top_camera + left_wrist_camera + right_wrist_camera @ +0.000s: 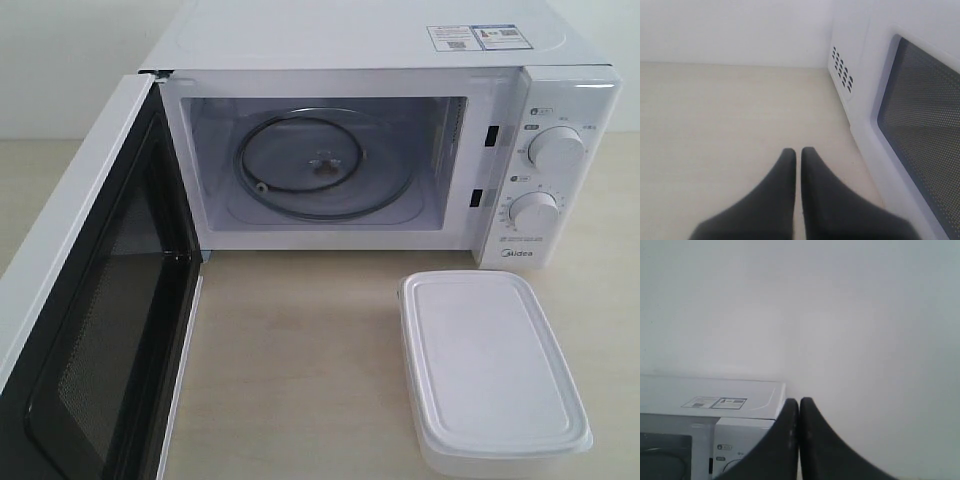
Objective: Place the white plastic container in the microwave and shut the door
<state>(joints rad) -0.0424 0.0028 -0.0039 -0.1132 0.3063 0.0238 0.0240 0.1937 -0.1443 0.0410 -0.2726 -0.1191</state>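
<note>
White microwave (350, 45) on pale surface (300, 360), door (100, 300) swung wide, lidded white plastic container (490, 370) in front, near dials (556, 150) — left pincer (798, 154) closed, right pincer (799, 404) closed, both empty.

- I get bright, soft, even light; the white top of the microwave (350, 40) looks nearly washed out.
- Only faint shadows lie on the table (300, 380) beneath it.
- Both wrist views look soft; the dark fingers (785, 200) seem out of focus.
</note>
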